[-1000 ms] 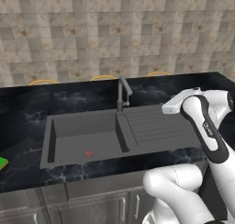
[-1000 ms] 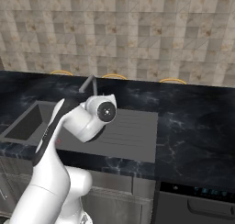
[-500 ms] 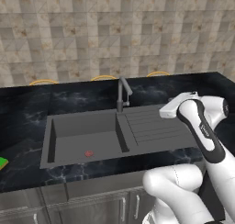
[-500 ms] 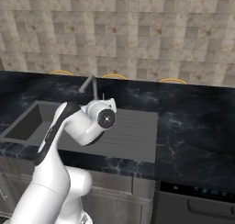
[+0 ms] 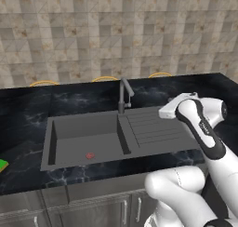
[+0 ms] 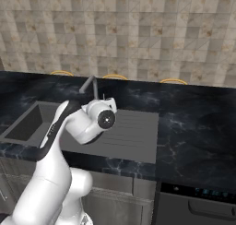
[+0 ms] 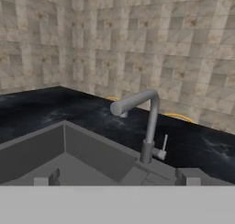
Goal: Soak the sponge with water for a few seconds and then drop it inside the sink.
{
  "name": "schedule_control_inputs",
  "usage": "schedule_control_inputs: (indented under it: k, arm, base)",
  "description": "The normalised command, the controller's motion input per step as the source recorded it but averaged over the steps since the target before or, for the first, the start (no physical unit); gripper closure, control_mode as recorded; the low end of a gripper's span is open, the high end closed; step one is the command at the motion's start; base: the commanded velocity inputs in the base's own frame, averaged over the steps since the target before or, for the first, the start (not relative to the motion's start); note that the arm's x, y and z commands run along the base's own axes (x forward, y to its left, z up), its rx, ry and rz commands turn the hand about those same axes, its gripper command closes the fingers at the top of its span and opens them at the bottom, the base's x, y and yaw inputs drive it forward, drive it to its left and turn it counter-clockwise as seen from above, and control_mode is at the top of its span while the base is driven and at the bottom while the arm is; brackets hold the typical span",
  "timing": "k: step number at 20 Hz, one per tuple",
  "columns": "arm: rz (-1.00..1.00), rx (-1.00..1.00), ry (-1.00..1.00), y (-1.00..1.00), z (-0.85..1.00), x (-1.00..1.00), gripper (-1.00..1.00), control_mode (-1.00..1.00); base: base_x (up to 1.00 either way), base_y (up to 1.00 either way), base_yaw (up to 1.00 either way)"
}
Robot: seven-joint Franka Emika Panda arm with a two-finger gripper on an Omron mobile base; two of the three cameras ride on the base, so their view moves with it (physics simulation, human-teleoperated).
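Since a second ago the hand has swung left over the drainboard, toward the tap; nothing else has shifted.

At the far left, on the near edge of the counter (image 5: pixel 28 110), lies the sponge (image 5: pixel 3 166), cut off by the frame, its green face up. It is well apart from the arm. Right of it is the sink (image 5: pixel 83 142), dry, with a red spot (image 5: pixel 90 155) on its floor. The tap (image 5: pixel 124 95) stands at the far rim between basin and drainboard (image 5: pixel 155 130), its spout reaching forward, toward the front of the counter; a small lever sticks out on its right in the hand view. No stream runs from it.

Over the right part of the drainboard hovers the gripper (image 7: pixel 117 177), level and aimed left at the tap. Its fingertips (image 7: pixel 46 178) stand wide apart with nothing between them. Behind the counter rises a tiled wall (image 5: pixel 116 30).
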Motion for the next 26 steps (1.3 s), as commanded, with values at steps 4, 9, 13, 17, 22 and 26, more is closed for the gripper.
schedule_control_inputs:
  k: [4,9,13,17,22,26]
  arm:
    - [0.0,0.07,0.0,0.01,0.0,0.17,-1.0,-1.0]
    - [0.0,0.06,0.0,0.04,0.0,0.14,-1.0,-1.0]
    - [0.0,0.11,0.0,0.12,-0.01,0.06,-1.0,-1.0]
    - [0.0,0.09,0.01,0.14,0.0,0.05,-1.0,-1.0]
    - [0.0,0.02,0.0,0.06,0.0,0.01,-1.0,-1.0]
    - [0.0,0.0,0.0,0.0,-0.13,0.0,-1.0,-1.0]
  base:
    - [0.0,0.0,0.0]
    - [0.0,0.0,0.0]
    - [0.0,0.0,0.0]
    - [0.0,0.0,0.0]
    - [0.0,0.0,0.0]
    - [0.0,0.0,0.0]
